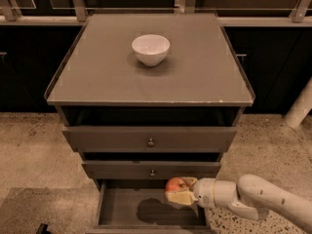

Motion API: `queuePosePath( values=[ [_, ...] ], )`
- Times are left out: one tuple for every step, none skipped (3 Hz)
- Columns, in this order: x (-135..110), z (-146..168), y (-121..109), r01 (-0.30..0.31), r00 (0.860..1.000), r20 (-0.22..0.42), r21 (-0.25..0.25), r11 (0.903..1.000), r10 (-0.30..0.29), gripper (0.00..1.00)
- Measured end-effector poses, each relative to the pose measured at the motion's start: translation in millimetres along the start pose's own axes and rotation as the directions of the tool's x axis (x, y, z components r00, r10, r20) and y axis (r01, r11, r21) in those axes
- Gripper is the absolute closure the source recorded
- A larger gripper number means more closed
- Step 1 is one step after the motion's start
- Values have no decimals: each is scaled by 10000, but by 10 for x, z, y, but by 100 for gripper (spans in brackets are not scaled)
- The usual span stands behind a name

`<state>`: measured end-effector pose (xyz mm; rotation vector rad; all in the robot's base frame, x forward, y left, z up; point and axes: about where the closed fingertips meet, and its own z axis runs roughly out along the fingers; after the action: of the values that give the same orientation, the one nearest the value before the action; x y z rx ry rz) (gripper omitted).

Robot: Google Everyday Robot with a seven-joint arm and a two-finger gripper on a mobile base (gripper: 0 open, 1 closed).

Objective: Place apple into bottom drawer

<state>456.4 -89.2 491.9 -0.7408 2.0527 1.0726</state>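
Apple (pixel 174 184): red-orange, with a paler yellowish patch.
Gripper (pixel 173 191): cream-yellow fingers clasping the apple, white wrist; located over the right part of the bottom drawer.
Arm (pixel 261 201): white, with a few small dark dots.
Bottom drawer (pixel 117 206): grey-brown wood, with a dark shadow blot on its floor.
Upper drawers (pixel 112 139): grey-brown fronts, plain.
Knobs (pixel 151 142): dull brass.
Cabinet top (pixel 200 67): flat grey-brown, with pale chipped specks along the front edge.
Bowl (pixel 151 48): plain white.
Floor (pixel 29 150): beige, speckled with dark and light flecks.
Post (pixel 300 106): white, at the right edge.
Background units (pixel 273 67): near black.
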Motion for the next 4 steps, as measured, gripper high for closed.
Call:
queuePosePath(
  values=[
    [219, 154, -236, -452, 9990, 36, 68, 9990, 452, 100],
    [559, 395, -606, -1151, 9933, -77, 323, 9928, 1154, 100],
    [827, 590, -887, -1723, 9846, -180, 657, 9828, 1738, 100],
    [1089, 724, -1092, -2195, 9745, -211, 1123, 9691, 2232, 100]
  ],
)
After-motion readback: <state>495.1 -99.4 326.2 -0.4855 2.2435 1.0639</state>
